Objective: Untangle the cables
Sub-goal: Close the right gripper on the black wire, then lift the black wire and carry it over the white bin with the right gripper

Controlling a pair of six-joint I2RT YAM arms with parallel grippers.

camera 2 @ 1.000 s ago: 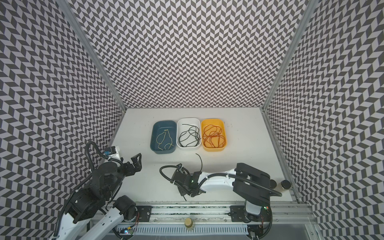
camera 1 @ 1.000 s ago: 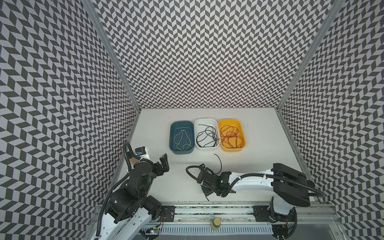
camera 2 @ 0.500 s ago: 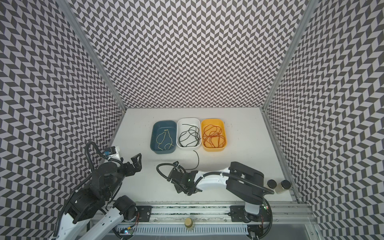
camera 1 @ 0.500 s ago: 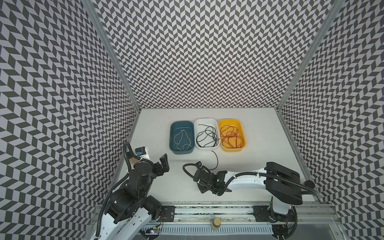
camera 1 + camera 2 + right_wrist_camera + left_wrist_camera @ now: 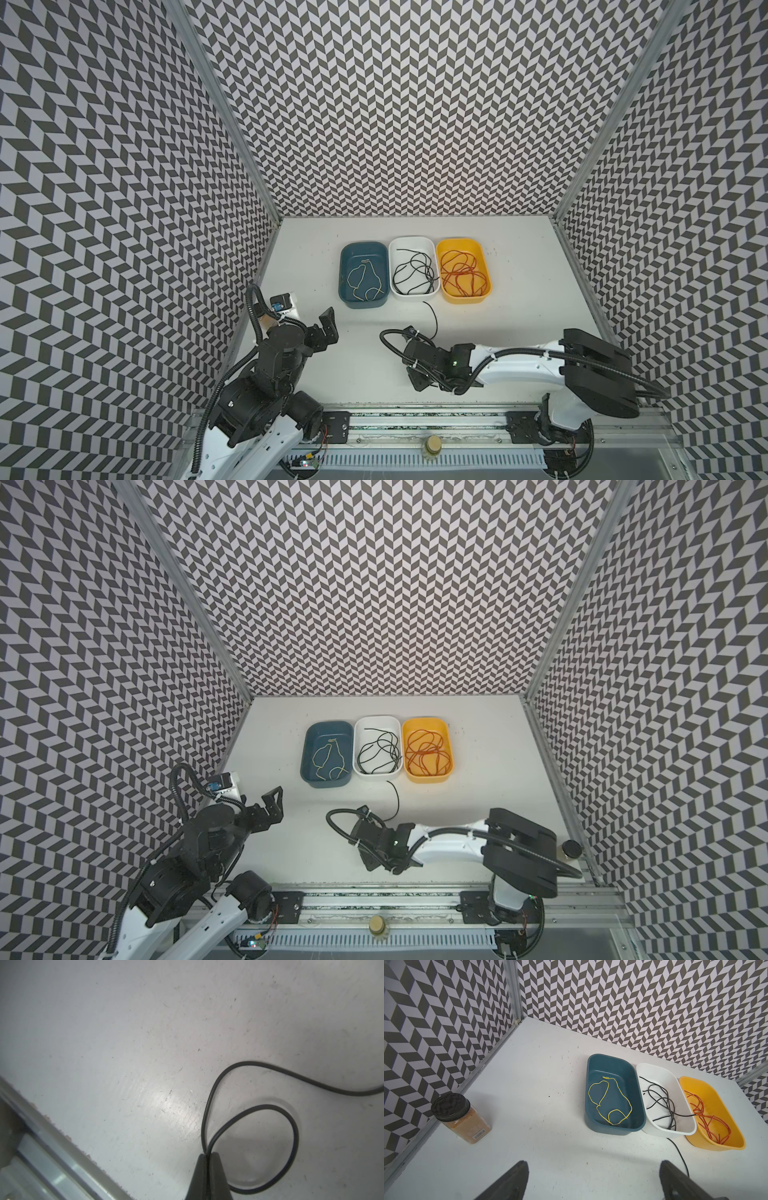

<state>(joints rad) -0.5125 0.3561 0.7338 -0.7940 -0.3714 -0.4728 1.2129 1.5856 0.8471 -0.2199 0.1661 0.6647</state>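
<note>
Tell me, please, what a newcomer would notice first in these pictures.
Three trays line the table's middle: a blue tray with pale yellow cable, a white tray with black cable, a yellow tray with orange-red cable. From the white tray's front one black strand trails across the table to the right gripper, shut on it.

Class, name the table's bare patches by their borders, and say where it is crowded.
Free: the strip behind the blue tray, white tray and yellow tray up to the back wall; from the yellow tray to the right wall; left of the blue tray. Crowded: front centre, where the right gripper pinches the black cable.
</note>
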